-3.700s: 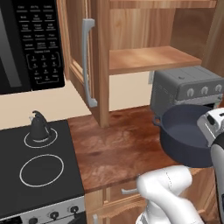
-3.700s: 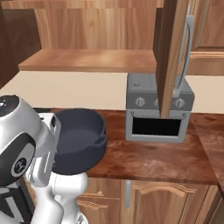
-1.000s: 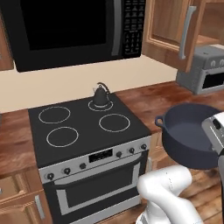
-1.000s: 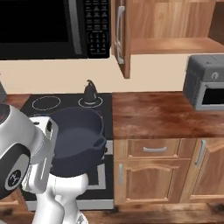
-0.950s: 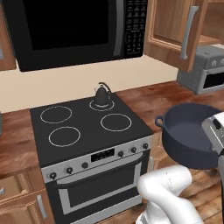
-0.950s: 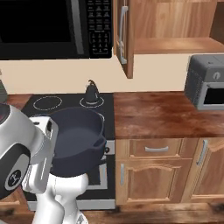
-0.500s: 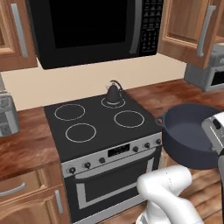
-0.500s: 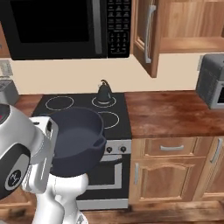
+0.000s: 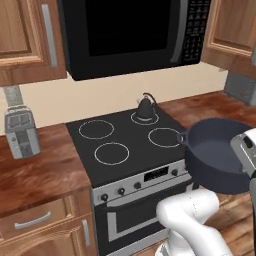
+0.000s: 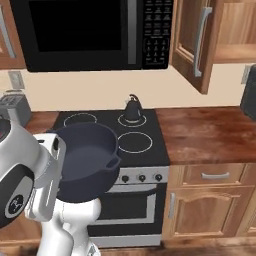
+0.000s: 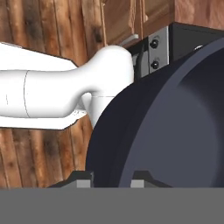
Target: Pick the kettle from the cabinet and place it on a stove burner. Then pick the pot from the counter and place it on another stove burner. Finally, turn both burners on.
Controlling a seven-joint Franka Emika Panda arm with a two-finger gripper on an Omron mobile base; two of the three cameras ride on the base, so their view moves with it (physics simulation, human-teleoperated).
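The claw (image 11: 109, 177) is nearly closed, its two tips pinched over the rim of the round dark blue-grey pot (image 9: 220, 160), which hangs in the air in front of the stove, off its front right corner and level with the knob panel. The pot looks tipped, its open mouth turned partly sideways rather than straight up.

The small black cone-shaped kettle (image 9: 145, 108) already stands upright on the back right white ring of the flat black glass cooktop (image 9: 122, 150). The thin white circle outline (image 9: 164, 136) at the front right, nearest the pot, is bare, as are the two rings on the left.

Judging by its bulk, the pot is stiff and fairly heavy, and a rim pinch on one side leaves its weight hanging off the tips, so it may swing or slip if moved sharply. The rim or a small side handle (image 10: 114, 162) is the only sensible hold. It needs levelling before it goes down flat on a ring.
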